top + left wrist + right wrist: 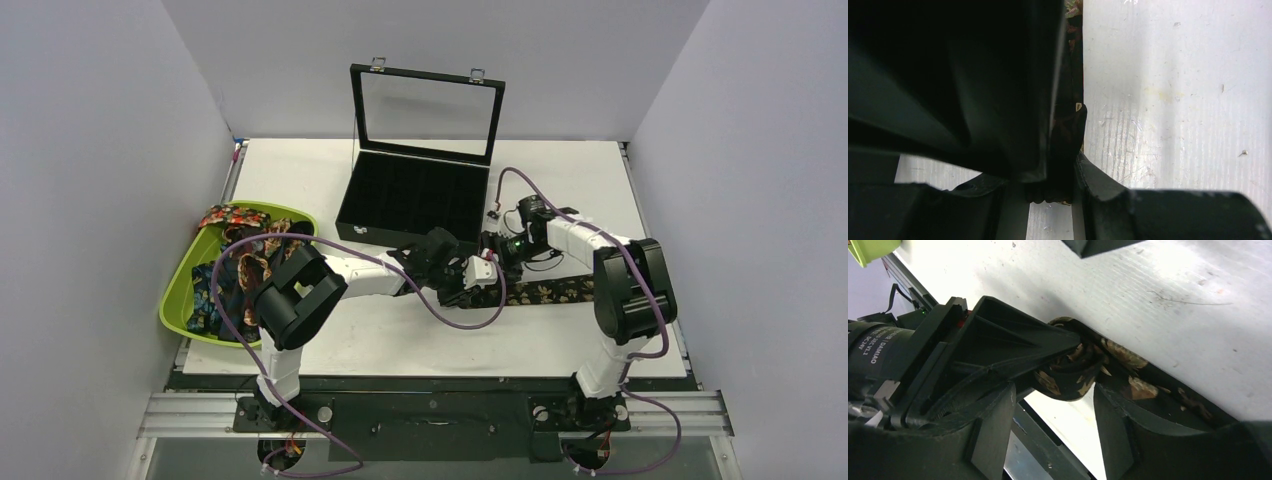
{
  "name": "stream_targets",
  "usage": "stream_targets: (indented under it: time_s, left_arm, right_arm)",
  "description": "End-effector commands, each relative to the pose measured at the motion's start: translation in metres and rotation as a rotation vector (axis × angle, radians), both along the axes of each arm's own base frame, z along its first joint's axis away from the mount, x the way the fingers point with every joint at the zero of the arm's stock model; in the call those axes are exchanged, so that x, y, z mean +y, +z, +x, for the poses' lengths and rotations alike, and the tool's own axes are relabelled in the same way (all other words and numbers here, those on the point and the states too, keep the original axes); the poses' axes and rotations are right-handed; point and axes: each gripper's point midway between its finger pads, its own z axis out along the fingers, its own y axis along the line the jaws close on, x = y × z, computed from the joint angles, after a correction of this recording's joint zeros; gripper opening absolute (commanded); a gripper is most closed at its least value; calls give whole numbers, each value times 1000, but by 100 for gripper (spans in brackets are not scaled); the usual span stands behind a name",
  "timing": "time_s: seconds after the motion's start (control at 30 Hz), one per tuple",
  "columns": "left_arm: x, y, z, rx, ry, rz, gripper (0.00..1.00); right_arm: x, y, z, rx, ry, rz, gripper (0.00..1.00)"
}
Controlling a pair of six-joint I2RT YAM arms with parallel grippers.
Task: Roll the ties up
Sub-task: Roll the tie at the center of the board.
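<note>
A dark tie with tan-gold florals (550, 292) lies flat on the white table, running right from the grippers. Its left end is wound into a small roll (1068, 377). My left gripper (462, 280) is shut on that roll; in the left wrist view its jaws (1060, 170) pinch dark fabric (1065, 135). My right gripper (488, 262) faces it from the right. In the right wrist view it (1053, 390) stands open, its fingers either side of the roll. More ties (240, 260) with red, orange and blue prints lie heaped in a green tray (175, 300) at the left.
A black compartment box (410, 205) with its glass lid (425, 110) raised stands just behind the grippers. Purple cables loop over both arms. Grey walls close in the left, back and right. The tray's corner (868, 247) shows in the right wrist view.
</note>
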Motion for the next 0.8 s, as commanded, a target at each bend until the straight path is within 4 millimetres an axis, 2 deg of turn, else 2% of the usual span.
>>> stream_targets:
  time_s: [0.0, 0.1, 0.17, 0.27, 0.33, 0.37, 0.4, 0.47, 0.5, 0.6, 0.7, 0.77]
  left_arm:
    - [40, -53, -17, 94, 42, 208, 26]
    - [40, -53, -18, 93, 40, 207, 28]
    - [40, -52, -18, 92, 42, 204, 28]
    - [40, -53, -18, 94, 43, 204, 28]
    - [40, -53, -18, 92, 43, 201, 29]
    - [40, -52, -18, 90, 41, 197, 30]
    - [39, -51, -18, 88, 40, 192, 31]
    - [37, -47, -16, 80, 44, 175, 41]
    - [35, -42, -15, 79, 43, 151, 48]
    - [29, -21, -1, 60, 71, 44, 59]
    - [19, 17, 10, 4, 79, -111, 69]
    - [16, 32, 10, -36, 67, -176, 75]
  right_arm:
    - [12, -8, -5, 23, 22, 26, 52]
    - [10, -21, -17, 63, 50, 3, 48]
    - [8, -26, -19, 68, 56, -9, 42]
    - [7, -31, -17, 78, 56, -20, 29]
    - [3, -37, -15, 68, 56, -55, 17]
    - [1, -39, -13, 63, 57, -67, 6]
    - [-2, -42, -12, 63, 56, -91, 2]
    - [-9, -49, -13, 77, 56, -122, 0]
    - [-12, -52, -14, 83, 59, -131, 0]
    - [-24, -61, -19, 103, 64, -174, 0]
    - [-35, -69, -21, 125, 57, -204, 0]
    - [-41, -74, -21, 143, 51, -219, 0]
